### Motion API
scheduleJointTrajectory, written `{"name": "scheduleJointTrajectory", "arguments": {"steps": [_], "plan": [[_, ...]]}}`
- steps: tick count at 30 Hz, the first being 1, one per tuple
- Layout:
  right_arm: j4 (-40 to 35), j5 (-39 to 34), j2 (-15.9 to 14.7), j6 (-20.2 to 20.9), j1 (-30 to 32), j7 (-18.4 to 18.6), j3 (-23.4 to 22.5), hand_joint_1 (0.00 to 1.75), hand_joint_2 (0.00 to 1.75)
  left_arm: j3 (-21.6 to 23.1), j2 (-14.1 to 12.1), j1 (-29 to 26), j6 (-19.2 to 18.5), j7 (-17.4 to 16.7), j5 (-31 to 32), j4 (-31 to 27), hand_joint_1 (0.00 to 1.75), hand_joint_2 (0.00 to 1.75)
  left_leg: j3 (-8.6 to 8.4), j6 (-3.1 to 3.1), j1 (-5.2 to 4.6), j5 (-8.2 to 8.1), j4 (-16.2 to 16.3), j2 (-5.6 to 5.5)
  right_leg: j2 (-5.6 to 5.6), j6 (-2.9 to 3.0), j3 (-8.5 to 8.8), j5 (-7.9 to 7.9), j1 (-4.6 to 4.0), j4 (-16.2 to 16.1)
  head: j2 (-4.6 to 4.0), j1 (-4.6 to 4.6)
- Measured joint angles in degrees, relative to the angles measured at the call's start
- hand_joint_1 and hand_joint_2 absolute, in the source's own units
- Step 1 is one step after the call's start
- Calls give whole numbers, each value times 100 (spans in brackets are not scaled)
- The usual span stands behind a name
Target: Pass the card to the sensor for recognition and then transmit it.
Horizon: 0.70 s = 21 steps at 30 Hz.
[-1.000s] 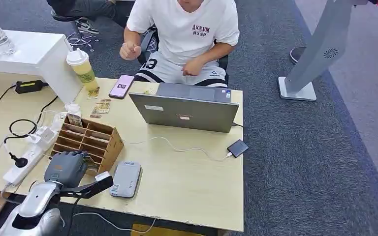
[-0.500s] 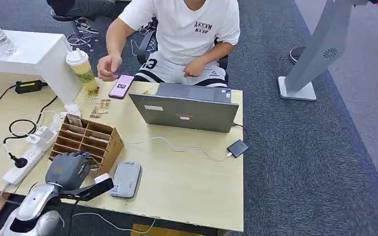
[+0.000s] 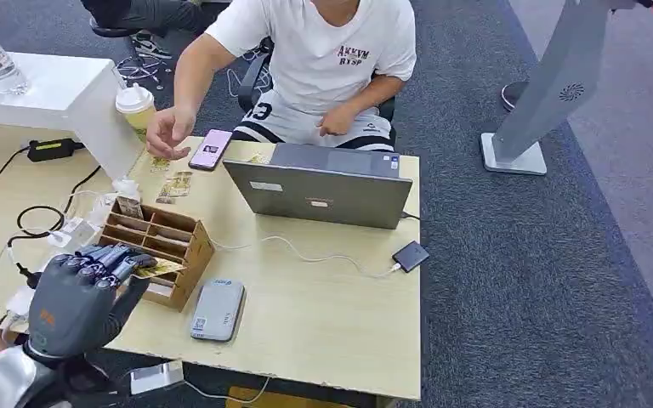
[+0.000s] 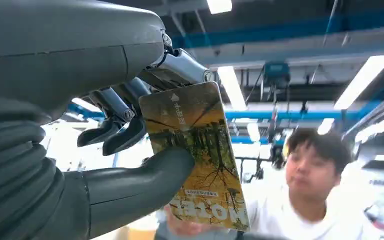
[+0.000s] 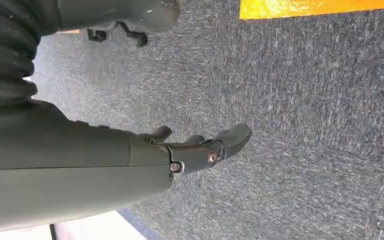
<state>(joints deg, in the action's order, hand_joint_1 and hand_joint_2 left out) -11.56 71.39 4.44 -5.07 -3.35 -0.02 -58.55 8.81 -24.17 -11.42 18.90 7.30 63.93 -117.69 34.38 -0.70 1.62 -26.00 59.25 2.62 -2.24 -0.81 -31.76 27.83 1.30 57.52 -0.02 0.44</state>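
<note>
We have the card [image 4: 197, 160] in our left hand [image 3: 76, 302], pinched between the thumb and the darker fingers [image 4: 115, 132]; in the head view it juts out from the fingertips toward three o'clock, just above the near corner of the wooden card holder [image 3: 155, 246]. So we judge the pick-up finished: the card is out of its slot and raised off the table [image 3: 323, 323]. What is left is the larger share. The card must go to the grey sensor pad [image 3: 217, 310], which lies flat on the table at about four o'clock from our left hand and just beside the holder, and only after that reading can we pass it on, presumably to the person [image 3: 323, 59] seated at twelve o'clock behind the laptop [image 3: 319, 191]. The card is not yet over the pad.

Our right hand [image 5: 200, 150] hangs over the carpet, its fingers loosely apart and holding nothing.

As for containers, the wooden card holder is split into several slanted slots; we see at least one card standing in the far corner slot at about eleven o'clock within it, and pale cards low in the near slots, though we cannot tell how many. A lidded drink cup [image 3: 136, 106] with yellowish liquid stands at the far table edge, at twelve o'clock from the holder, by the person's reaching hand [image 3: 166, 132]
</note>
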Motion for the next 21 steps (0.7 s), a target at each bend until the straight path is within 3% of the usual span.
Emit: {"name": "scheduleJointTrajectory", "arguments": {"steps": [4,7,9,11,12,13,15,17,21], "plan": [[0,21,0,-20,6,0,-13,0,175,48,18,94,114,-150,-197,-117,175,175,-2,4,0,4,0,-1,-1,-1,-6,-1,1,0,0,-2],[0,212,0,-16,-1,9,-13,0,175,48,74,791,-521,-744,-345,89,175,175,5,6,-1,26,1,-32,-31,-8,-24,-8,2,-2,0,2],[0,349,0,-7,-30,17,4,0,175,50,189,1533,-811,-1085,-216,632,175,175,21,6,-1,49,1,-56,-52,-4,-28,-25,1,-2,0,-2],[0,489,0,-5,-101,20,55,0,175,68,374,2400,-817,-1367,68,1409,175,175,42,3,-1,73,0,-56,-54,4,-50,-57,0,-1,0,0],[0,516,0,-2,-109,24,68,0,175,70,398,2525,-815,-1421,132,1579,175,175,45,1,0,77,0,-55,-52,3,-53,-58,-1,0,0,-7],[0,607,2,24,-179,89,140,0,175,96,595,3251,-808,-1693,416,2416,175,175,61,3,0,99,0,-53,-48,4,-66,-87,-2,1,0,0],[0,625,2,61,-260,164,188,0,175,127,767,3945,-832,-1900,590,3235,175,175,82,6,0,121,0,-45,-37,2,-82,-106,-2,1,0,-2],[0,655,13,63,-319,218,234,0,175,175,905,4448,-858,-1982,662,3963,175,175,91,6,-2,126,0,-31,-22,-1,-95,-118,-2,1,-2,0],[0,668,24,63,-352,266,293,0,175,227,1110,4988,-852,-1989,688,4761,175,175,98,10,-3,128,1,-27,-14,-7,-101,-124,-1,0,0,0]]}}
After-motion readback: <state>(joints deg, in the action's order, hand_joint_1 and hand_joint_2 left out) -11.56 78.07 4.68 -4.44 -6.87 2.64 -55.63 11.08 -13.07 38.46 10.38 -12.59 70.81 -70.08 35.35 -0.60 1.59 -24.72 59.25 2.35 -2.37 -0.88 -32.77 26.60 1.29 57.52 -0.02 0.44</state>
